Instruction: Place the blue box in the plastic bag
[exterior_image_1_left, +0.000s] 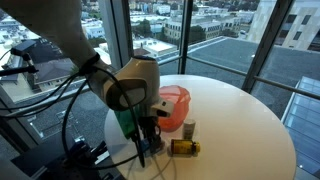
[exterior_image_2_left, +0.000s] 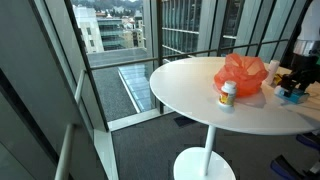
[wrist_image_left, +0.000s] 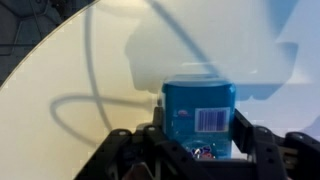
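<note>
1. Blue box (wrist_image_left: 198, 112) sits betw. the jaws in the wrist view, barcode face toward the cam. Jaws look pressed on its left & right sides w/ no gap visible, so clamped on it.
2. In an exterior view the blue box (exterior_image_2_left: 290, 97) is a small blue patch under the arm, at the far right of the worktop (exterior_image_2_left: 190, 105). It's at or just above the surface; can't tell which.
3. Bag (exterior_image_1_left: 175, 103) is orange-red & crumpled, just right of the jaws & a bit farther back. In an exterior view the bag (exterior_image_2_left: 242, 72) shows left of the jaws instead. It's close by, no contact seen.
4. Key relation: box is in the jaws, so the next move turns on jaws → bag. That looks like a short sideways run, prob. w/ a lift first to clear the bag's edge.
5. Bag mouth: can't tell where it opens. Bag looks slumped, so the box may shove it along rather than go in.
6. Box long axis seems upright betw. the jaws, w/ the grip across its narrower width. That's judged from the wrist view only.
7. Bottle (exterior_image_1_left: 183, 147) sits close to the bag, nearer the cam & just right of the jaws. Best to route the box clear of it.
8. One arm only, so no choice of side.
9. Stage: grasp looks done; carry & drop not yet done.
</note>
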